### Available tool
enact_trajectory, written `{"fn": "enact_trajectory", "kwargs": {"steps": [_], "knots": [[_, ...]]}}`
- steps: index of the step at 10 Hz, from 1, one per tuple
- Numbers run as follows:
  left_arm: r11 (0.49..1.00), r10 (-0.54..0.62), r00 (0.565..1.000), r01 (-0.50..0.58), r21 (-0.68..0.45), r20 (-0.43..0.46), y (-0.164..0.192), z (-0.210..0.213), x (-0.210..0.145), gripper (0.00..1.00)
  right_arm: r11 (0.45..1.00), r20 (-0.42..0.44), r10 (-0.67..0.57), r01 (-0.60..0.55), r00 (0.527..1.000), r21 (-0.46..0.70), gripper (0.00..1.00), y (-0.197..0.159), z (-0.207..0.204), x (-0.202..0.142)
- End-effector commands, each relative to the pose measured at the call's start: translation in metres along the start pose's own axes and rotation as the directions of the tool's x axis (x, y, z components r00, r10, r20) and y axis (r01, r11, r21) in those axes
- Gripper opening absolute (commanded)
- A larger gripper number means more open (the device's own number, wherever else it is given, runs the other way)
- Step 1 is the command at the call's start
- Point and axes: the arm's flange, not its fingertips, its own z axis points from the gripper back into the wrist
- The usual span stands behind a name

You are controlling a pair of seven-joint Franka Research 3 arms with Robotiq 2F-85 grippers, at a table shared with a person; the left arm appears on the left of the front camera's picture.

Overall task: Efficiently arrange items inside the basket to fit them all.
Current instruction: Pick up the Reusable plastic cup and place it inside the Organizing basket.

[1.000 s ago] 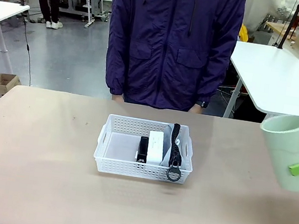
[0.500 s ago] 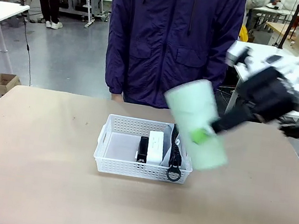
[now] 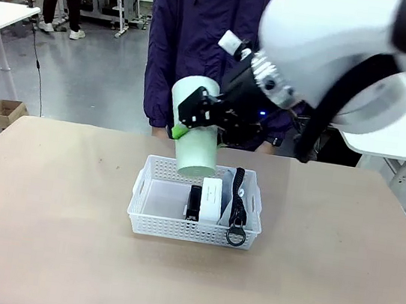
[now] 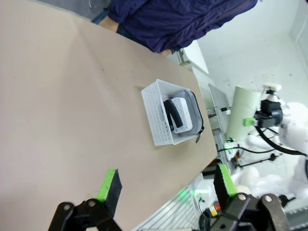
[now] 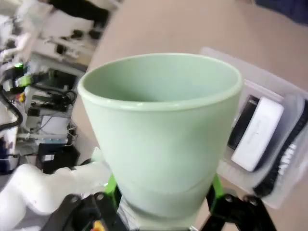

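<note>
Right gripper [image 3: 190,120]: closed on the pale green cup [image 3: 196,137], green pads pressed to its sides near the base; the right wrist view looks over the rim into the hollow cup [image 5: 161,130].
Cup: in the air, tilted, above the basket's far left part, in front of the person [image 3: 232,50].
Basket [image 3: 149,220]: white, on the tan table [image 3: 40,235]; its left part is bare.
Stapler [image 3: 194,201]: black, mid-basket, just beside the white box [image 3: 211,198].
Pouch [image 3: 244,211]: grey, along the right wall, black strap [image 3: 237,195] over it, ring [image 3: 236,237] hanging over the near rim.
Left gripper [image 4: 166,190]: fingers spread wide, holding nothing, well apart from the basket [image 4: 156,115].
</note>
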Motion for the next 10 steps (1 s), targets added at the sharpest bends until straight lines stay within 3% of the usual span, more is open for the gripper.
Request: {"fn": "enact_trajectory", "kwargs": {"steps": [1, 2, 4, 5, 6, 10], "knots": [[1.0, -0.021, 1.0, 0.021, -0.021, 0.019, -0.001, 0.0, 0.001, 1.0, 0.991, -0.189, -0.128, 0.12, 0.974, -0.051, 0.83, 0.01, -0.025, 0.04], [1.0, -0.021, 1.0, 0.021, -0.021, 0.019, -0.001, 0.0, 0.001, 1.0, 0.985, -0.251, -0.174, 0.168, 0.952, -0.047, 0.83, 0.004, -0.042, 0.048], [1.0, -0.021, 1.0, 0.021, -0.021, 0.019, -0.001, 0.0, 0.001, 1.0, 0.978, -0.293, -0.207, 0.207, 0.933, -0.032, 0.83, -0.009, -0.065, 0.06], [1.0, -0.021, 1.0, 0.021, -0.021, 0.019, -0.001, 0.0, 0.001, 1.0, 0.992, -0.328, -0.11, 0.125, 0.938, 0.023, 0.83, -0.011, -0.062, 0.055], [1.0, -0.021, 1.0, 0.021, -0.021, 0.019, -0.001, 0.0, 0.001, 1.0, 0.982, -0.272, -0.188, 0.175, 0.944, -0.07, 0.83, -0.024, -0.071, 0.046], [1.0, -0.021, 1.0, 0.021, -0.021, 0.019, -0.001, 0.0, 0.001, 1.0, 0.985, -0.305, -0.174, 0.167, 0.936, -0.049, 0.83, -0.023, -0.075, 0.054]]}}
